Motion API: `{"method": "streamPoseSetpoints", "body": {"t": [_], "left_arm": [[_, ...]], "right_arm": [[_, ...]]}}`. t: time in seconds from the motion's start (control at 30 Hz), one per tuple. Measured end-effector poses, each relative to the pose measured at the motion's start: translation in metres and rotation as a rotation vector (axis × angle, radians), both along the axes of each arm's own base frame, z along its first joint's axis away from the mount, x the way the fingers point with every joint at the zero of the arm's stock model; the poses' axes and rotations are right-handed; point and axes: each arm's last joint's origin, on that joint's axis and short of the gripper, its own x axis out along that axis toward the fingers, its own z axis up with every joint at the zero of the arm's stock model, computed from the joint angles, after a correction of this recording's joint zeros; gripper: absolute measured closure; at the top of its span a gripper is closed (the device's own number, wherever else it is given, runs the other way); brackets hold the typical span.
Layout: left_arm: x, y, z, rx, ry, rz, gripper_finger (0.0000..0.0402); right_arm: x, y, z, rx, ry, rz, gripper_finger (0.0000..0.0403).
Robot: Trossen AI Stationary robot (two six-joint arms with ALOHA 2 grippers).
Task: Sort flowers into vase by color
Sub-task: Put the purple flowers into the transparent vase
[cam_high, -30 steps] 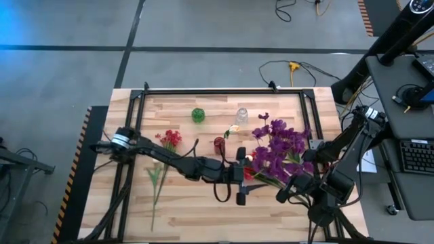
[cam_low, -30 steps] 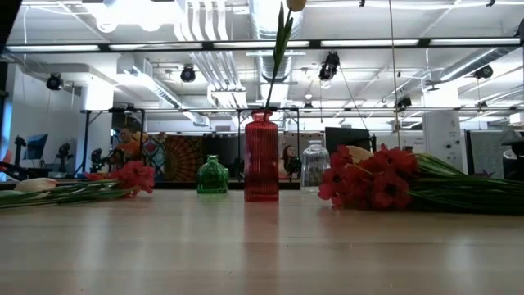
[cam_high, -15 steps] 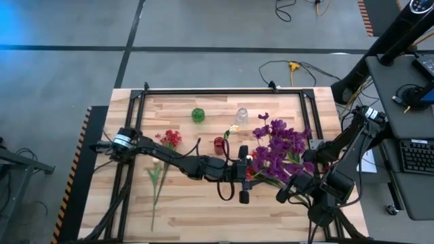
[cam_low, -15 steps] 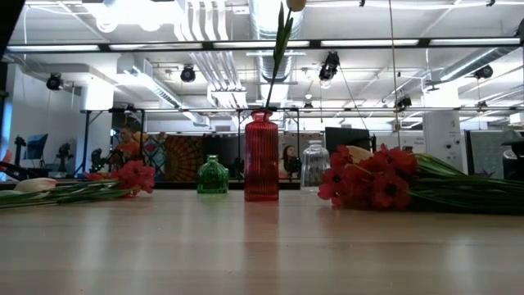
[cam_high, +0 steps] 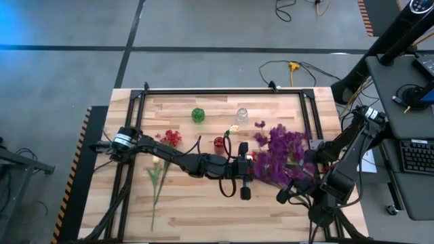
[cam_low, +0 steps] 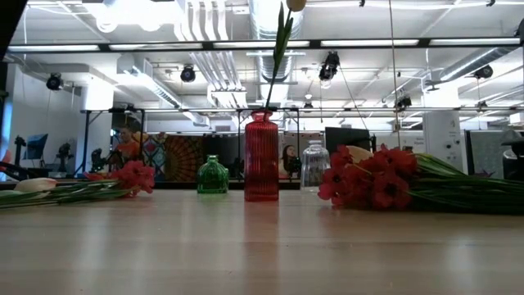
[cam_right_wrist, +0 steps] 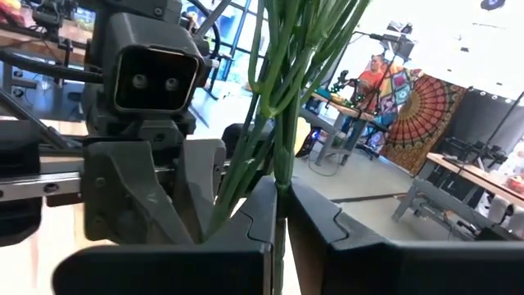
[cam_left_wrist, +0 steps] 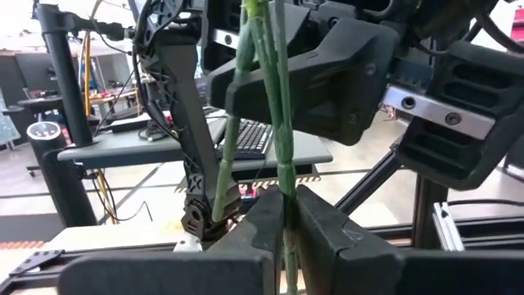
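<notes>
A wooden counter (cam_high: 203,203) is framed by black rails, with a keyboard (cam_high: 413,157) and a yellow cable (cam_high: 293,68) seen beyond it.

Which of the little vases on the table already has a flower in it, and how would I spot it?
On the wooden table, three small vases stand near the far middle. It is the red vase, between the squat green one and the clear one: the tallest, ribbed, and the only one with a green stem rising from it.

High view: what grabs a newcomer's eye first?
The big purple bunch at the table's right-centre, its stems pinched in the right gripper. The left gripper reaches across and is shut on stems from it. Behind stands a red vase already holding one tall stem.
</notes>
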Motion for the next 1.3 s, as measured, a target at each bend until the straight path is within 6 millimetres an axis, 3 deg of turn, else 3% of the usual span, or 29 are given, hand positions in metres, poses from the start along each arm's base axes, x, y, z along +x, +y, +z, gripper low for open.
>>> {"method": "streamPoseSetpoints", "body": {"t": [0.27, 0.77, 1.3], "left_arm": [[-0.01, -0.013, 0.011, 0.035, 0.009, -0.039, 0.04], [-0.033, -0.019, 0.03, -0.01, 0.15, -0.07, 0.0401], [-0.07, -0.035, 0.048, -0.097, 0.341, -0.116, 0.0401]], "right_arm": [[-0.001, -0.004, -0.002, -0.015, 0.009, -0.011, 0.039], [-0.007, -0.029, -0.01, -0.027, 0.041, -0.059, 0.039], [-0.018, -0.052, 0.006, -0.055, 0.065, -0.085, 0.039]]}}
